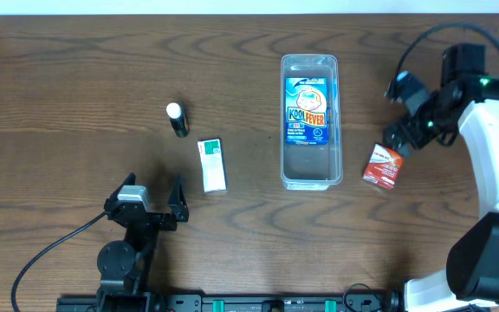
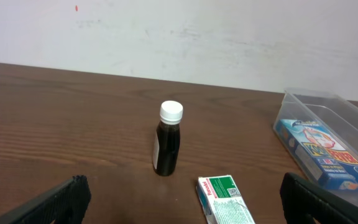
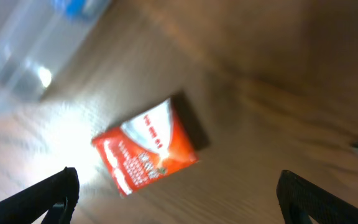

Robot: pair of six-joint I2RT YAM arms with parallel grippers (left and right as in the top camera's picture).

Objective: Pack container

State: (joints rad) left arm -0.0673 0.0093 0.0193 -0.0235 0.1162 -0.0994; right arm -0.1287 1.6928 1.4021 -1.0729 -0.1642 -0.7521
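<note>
Blue carton point(image 1: 307, 110) lies in clear rectangular plastic container point(image 1: 311, 166); red carton point(image 1: 382, 165), green-white carton point(image 1: 212, 164), dark white-capped bottle point(image 1: 178, 119) wait outside; left end effector point(image 1: 152, 192), right end effector point(image 3: 176, 193) open, empty.

A packet point(image 1: 307, 110) lies in the container point(image 1: 310, 59); a box point(image 1: 382, 165) sits right, bottle point(image 1: 177, 119) and carton point(image 1: 212, 164) left.

The dark wooden table point(image 1: 76, 87) bears the clear container point(image 1: 310, 165). To its left are a green-white box point(image 1: 212, 165) and an upright white-capped bottle point(image 1: 177, 119). Just to its right lies a red box point(image 1: 382, 165).
</note>
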